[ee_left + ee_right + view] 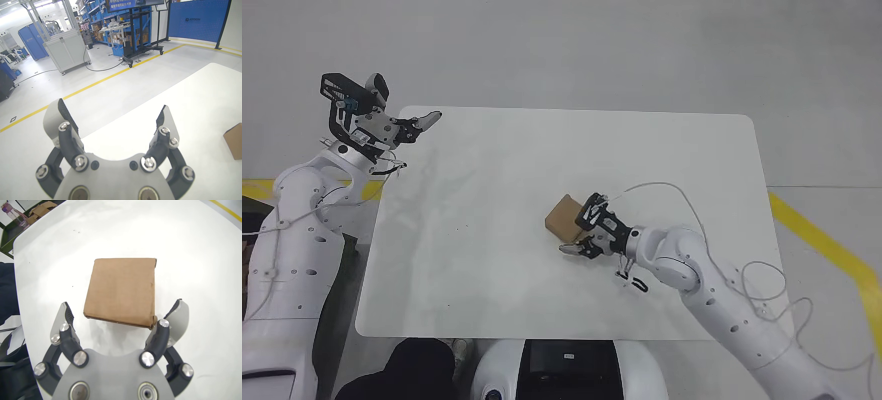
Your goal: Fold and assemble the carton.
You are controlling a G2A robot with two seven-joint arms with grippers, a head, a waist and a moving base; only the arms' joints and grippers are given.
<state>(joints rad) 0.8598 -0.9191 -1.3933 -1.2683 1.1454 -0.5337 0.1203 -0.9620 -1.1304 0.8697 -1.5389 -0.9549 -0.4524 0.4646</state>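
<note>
A white table [542, 150] with rounded corners takes up the middle of the scene, and yellow floor tape [817, 240] is seen past its right edge. The right arm [722, 300] is stretched from the near right side over the tabletop towards its middle. The left arm [302, 210] is raised beside the left edge, well apart from the other.

A brown cardboard carton [563, 214] is lying on the table near its centre, slightly to the right. From the right wrist camera the carton [121, 291] is seen as a closed, squarish, fairly flat box, with the layered cardboard edges showing along the side nearest the gripper. In the left wrist view only part of the carton [234, 144] is caught.

The right gripper [582, 228] is held just right of the carton and pointed at it. Its fingers [65, 313] are spread wide, wider than the carton's side, and nothing is gripped; one finger is seen just beside a carton corner, and contact there cannot be judged. The left gripper [422, 125] is placed over the far left corner of the table, far from the carton. Its fingers [62, 113] are likewise parted, with nothing between them.

A thin white cable [672, 188] is looped over the tabletop from the right arm.
</note>
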